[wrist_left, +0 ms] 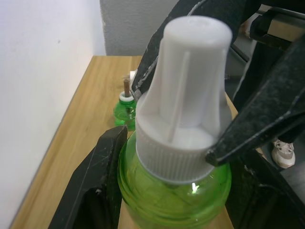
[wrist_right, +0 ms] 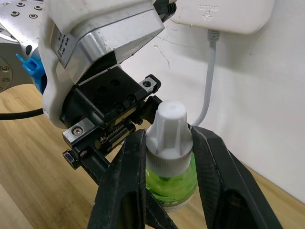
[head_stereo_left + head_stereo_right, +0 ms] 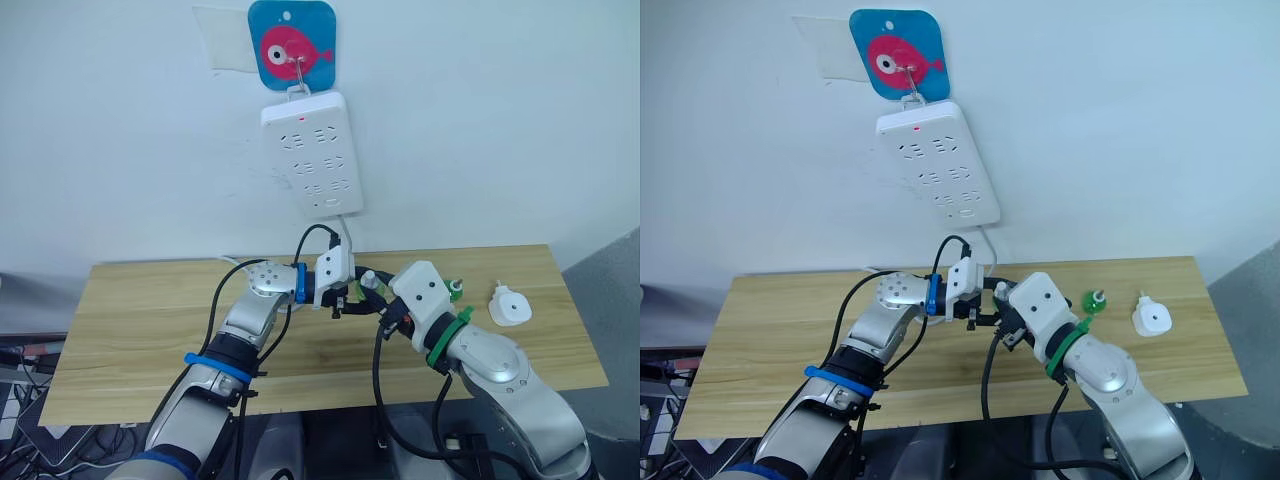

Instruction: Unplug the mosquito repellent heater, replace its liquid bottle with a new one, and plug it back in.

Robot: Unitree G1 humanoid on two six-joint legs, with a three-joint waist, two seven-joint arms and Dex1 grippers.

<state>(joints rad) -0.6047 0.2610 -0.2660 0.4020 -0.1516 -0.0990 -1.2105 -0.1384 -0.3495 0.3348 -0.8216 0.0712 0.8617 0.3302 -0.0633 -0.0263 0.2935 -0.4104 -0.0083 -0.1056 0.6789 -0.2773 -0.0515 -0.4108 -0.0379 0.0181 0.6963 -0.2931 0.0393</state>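
Observation:
A green liquid bottle (image 1: 174, 191) with a white cap (image 2: 169, 126) hangs above the middle of the table. My left gripper (image 3: 341, 300) is shut on its green body. My right gripper (image 2: 169, 143) comes from the opposite side, its fingers (image 1: 252, 129) closed on the ribbed base of the cap. The white mosquito repellent heater (image 3: 509, 307) lies unplugged on the table's right part. A second green bottle (image 3: 1095, 300), uncapped with a brown wick showing, stands just left of the heater.
A white power strip (image 3: 311, 155) hangs on the wall under a blue fish hook plate (image 3: 291, 45), its cable (image 2: 208, 81) dropping behind the grippers. The wooden table (image 3: 140, 330) ends at the right edge near the heater.

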